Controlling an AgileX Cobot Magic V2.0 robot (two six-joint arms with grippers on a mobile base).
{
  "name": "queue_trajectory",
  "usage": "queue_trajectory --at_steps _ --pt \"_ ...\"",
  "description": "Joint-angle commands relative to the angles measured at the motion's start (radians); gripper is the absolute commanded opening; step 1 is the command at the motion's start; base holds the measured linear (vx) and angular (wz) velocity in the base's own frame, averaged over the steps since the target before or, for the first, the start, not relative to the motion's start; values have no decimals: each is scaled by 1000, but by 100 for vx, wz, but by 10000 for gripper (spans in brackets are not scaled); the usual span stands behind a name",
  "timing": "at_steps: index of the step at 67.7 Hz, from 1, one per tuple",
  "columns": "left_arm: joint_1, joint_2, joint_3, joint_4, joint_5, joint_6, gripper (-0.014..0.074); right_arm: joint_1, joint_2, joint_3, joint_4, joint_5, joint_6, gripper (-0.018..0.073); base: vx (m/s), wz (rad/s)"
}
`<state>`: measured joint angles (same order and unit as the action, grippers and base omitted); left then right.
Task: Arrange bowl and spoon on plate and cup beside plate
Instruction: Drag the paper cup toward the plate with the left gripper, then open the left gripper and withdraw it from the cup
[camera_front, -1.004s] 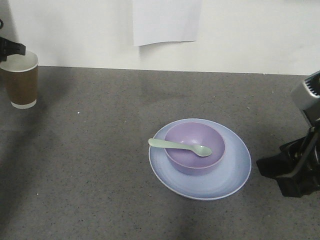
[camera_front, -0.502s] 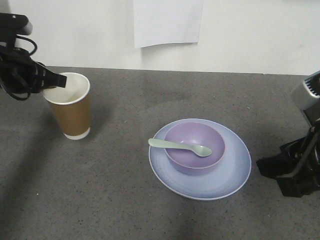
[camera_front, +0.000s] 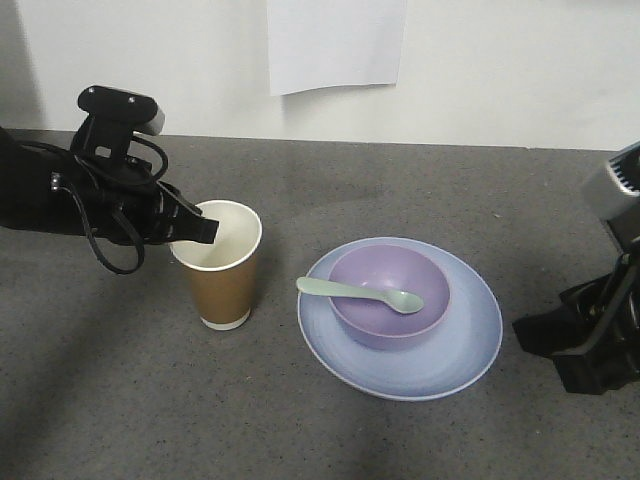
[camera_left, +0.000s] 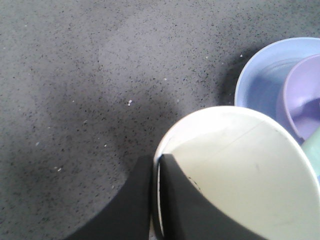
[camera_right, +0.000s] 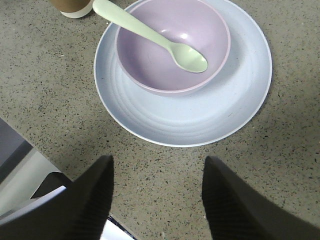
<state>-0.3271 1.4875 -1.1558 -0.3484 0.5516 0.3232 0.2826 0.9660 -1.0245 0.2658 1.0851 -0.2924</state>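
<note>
we see a brown paper cup (camera_front: 223, 270) with a matt white inside, a smooth plastic bowl (camera_right: 172, 46) and spoon (camera_right: 150, 35) with a faint sheen, a satin plate (camera_right: 185, 117) — all on a rough, speckled grey table (camera_front: 150, 400).

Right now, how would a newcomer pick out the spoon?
Find the blue plate on the grey table; a purple bowl sits on it. The spoon lies across that bowl, handle jutting toward the cup: the only mint-green thing.
</note>
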Motion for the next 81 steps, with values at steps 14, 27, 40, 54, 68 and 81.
queue_trajectory --at_steps 14,27,40,54,68,81 --pt "-14 -38 -23 -31 -102 -8 -8 0 -11 -24 12 -38 -8 390 0 0" --pt "-14 -18 -23 -32 -110 -9 -8 0 -11 -24 12 -38 -8 390 0 0" --pt "-14 18 -23 -44 -106 -8 -8 0 -11 -24 12 -38 -8 390 0 0" --pt "-14 19 -23 -46 -98 -9 38 0 -11 -24 12 -38 -8 390 0 0" --pt "-14 16 -23 -46 -86 -9 263 0 -11 -24 12 -38 -6 390 0 0" --pt "-13 -47 -26 -32 -28 -8 404 0 -11 -24 12 -39 -5 390 0 0"
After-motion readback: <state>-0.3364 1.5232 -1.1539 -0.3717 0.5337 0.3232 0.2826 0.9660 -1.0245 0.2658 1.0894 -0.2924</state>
